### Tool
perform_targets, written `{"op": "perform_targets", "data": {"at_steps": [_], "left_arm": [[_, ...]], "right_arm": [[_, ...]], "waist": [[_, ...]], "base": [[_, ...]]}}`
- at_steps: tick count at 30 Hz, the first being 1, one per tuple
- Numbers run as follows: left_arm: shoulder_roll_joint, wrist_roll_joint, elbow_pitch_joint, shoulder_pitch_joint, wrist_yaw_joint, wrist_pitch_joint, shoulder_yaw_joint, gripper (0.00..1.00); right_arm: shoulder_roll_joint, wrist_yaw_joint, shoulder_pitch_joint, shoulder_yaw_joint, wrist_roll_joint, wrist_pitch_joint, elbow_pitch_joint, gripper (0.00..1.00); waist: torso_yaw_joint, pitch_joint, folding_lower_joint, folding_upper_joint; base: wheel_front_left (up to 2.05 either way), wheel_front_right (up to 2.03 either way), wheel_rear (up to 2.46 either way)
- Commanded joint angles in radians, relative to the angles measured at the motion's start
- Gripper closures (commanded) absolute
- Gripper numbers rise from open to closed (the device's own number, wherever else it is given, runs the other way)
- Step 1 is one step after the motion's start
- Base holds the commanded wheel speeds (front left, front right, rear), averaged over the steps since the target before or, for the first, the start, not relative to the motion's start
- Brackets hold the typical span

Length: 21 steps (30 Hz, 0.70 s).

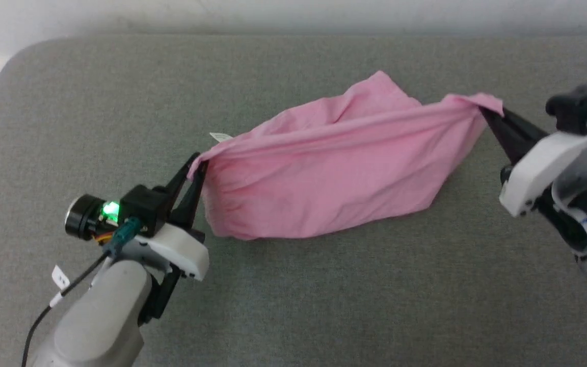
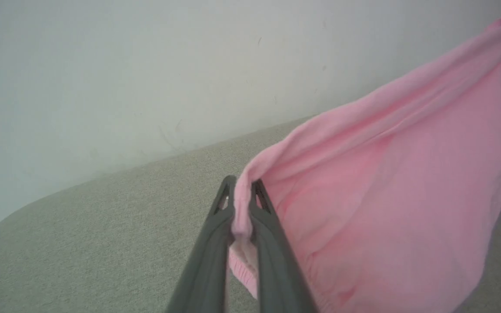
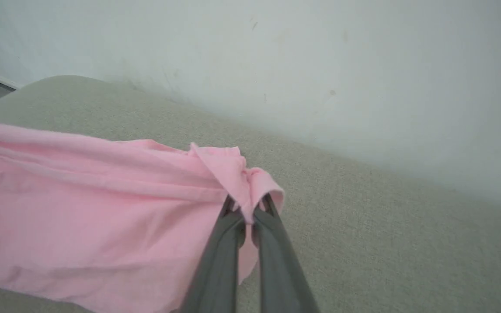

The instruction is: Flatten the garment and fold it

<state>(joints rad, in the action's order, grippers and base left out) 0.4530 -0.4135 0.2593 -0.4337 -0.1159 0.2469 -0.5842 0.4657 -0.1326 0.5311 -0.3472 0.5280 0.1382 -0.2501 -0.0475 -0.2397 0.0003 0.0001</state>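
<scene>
We are looking down at a grey, woven-cloth worktop point(image 1: 324, 306) that is stretching wide across the head view. Its far left corner is rounding off, and its far edge is meeting a pale wall point(image 1: 293, 15). The pink garment point(image 1: 324, 173) is lying near the middle. Its lower fold is resting on the grey surface and casting a thin shadow, while its upper edge is hanging taut above the worktop.
</scene>
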Motion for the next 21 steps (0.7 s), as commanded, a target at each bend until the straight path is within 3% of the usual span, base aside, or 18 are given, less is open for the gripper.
{"op": "perform_targets", "data": {"at_steps": [1, 10, 15, 19, 20, 21], "left_arm": [[-0.011, 0.002, 0.025, -0.043, 0.006, 0.006, 0.013, 1.0], [-0.065, 0.023, 0.121, -0.169, 0.027, 0.013, 0.028, 1.0], [-0.101, 0.037, 0.155, -0.196, 0.045, 0.014, 0.023, 1.0], [-0.112, 0.056, 0.16, -0.185, 0.046, 0.015, 0.033, 1.0], [-0.113, 0.061, 0.156, -0.178, 0.045, 0.015, 0.038, 0.95], [-0.113, 0.069, 0.149, -0.171, 0.042, 0.015, 0.043, 0.03]], "right_arm": [[-0.012, 0.002, 0.091, -0.026, -0.016, 0.008, -0.051, 1.0], [-0.088, 0.002, 0.471, -0.166, -0.131, 0.009, -0.397, 1.0], [-0.129, 0.002, 0.543, -0.252, -0.16, 0.021, -0.587, 1.0], [-0.144, 0.002, 0.556, -0.309, -0.122, 0.01, -0.662, 1.0], [-0.144, 0.002, 0.557, -0.323, -0.108, 0.006, -0.67, 0.98], [-0.143, 0.002, 0.559, -0.336, -0.094, -0.001, -0.674, 0.59]], "waist": [[-0.047, -0.107, -0.0003, -0.0001], [-0.092, -0.251, -0.0003, -0.0001], [-0.112, -0.266, -0.0003, -0.0001], [-0.11, -0.242, -0.0003, -0.0001], [-0.106, -0.232, -0.0003, -0.0001], [-0.102, -0.219, -0.0003, -0.0001]], "base": [[0.0, 0.0, 0.0], [0.0, 0.0, 0.0], [0.0, 0.0, 0.0], [0.0, 0.0, 0.0], [0.0, 0.0, 0.0], [0.0, 0.0, 0.0]]}}
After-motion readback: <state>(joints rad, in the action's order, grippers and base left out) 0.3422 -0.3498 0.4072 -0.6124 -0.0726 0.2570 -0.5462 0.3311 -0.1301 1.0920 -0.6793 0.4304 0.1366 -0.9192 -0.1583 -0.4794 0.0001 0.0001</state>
